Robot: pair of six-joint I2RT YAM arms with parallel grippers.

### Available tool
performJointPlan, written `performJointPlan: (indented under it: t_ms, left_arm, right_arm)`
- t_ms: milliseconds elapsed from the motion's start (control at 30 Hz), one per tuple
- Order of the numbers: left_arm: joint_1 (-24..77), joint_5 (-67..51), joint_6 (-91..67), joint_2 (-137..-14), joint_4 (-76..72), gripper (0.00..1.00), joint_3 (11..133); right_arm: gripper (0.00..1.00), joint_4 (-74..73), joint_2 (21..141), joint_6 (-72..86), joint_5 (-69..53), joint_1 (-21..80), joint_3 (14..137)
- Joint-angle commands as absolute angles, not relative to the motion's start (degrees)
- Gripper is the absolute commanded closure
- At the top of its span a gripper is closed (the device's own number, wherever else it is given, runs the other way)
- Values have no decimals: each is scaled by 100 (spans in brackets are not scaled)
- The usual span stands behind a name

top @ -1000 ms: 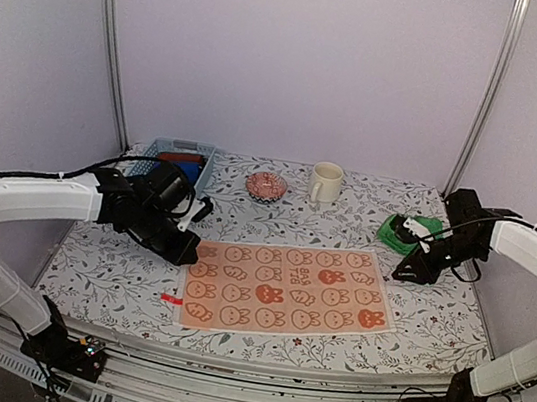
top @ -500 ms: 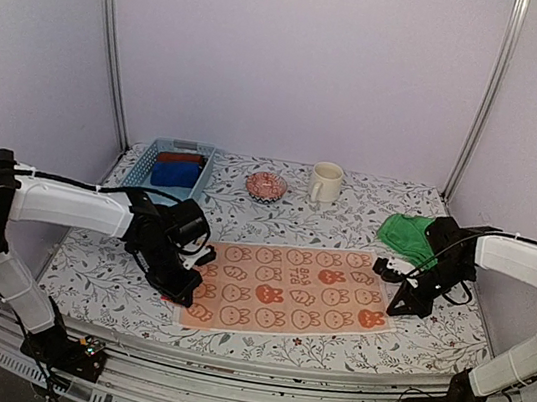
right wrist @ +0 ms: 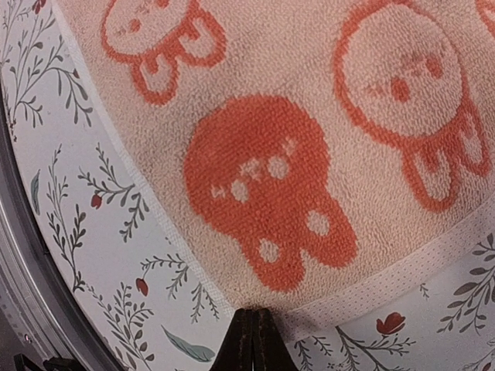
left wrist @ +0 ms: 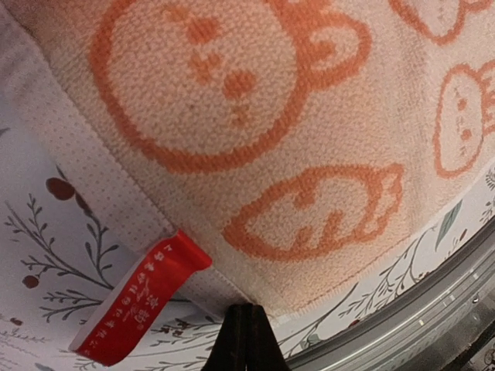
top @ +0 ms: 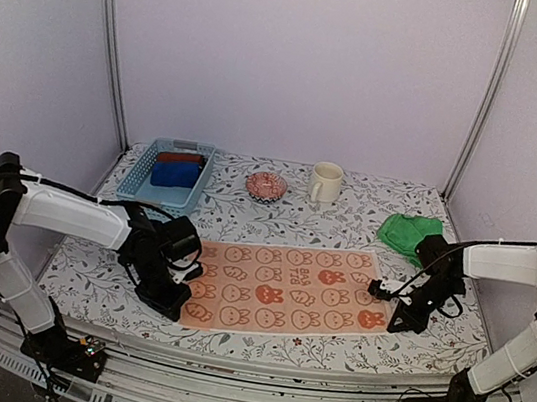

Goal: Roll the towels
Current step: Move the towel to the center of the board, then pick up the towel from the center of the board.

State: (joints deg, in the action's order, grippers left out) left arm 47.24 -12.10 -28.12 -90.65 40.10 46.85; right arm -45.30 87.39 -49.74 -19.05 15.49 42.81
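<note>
Currently, one flat orange rabbit-print cloth towel (top: 286, 290) is laid spread on the floral-patterned table (top: 275, 224). At its near-left corner, beside a red tag (left wrist: 139, 297), the left gripper (left wrist: 245, 313) is pressed shut; at its near-right corner the right gripper (right wrist: 250, 317) likewise, pinched cloth being indiscernible. One crumpled bright green cloth towel (top: 407, 232) is lodged beyond its far-right corner.

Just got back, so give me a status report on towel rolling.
Left gripper and right gripper shut at orange rabbit towel's near corners. Towel flat, unrolled. Nothing blocking.
</note>
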Motion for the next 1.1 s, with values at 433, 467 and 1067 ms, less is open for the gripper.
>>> performJointPlan:
  t_ms: [433, 467, 1067]
  left_arm:
    - [4871, -1580, -3014, -8837, 4430, 100, 4333]
    - [4871, -1525, -2993, -8809, 4517, 100, 4382]
    - [3795, -615, -2059, -8249, 4897, 100, 5970]
  right_arm:
    - [95, -5299, 8056, -4858, -1188, 1933, 3990]
    - [95, -5346, 8038, -4847, -1233, 1952, 4040]
    - [70, -5330, 7978, -3937, -2451, 1411, 6390]
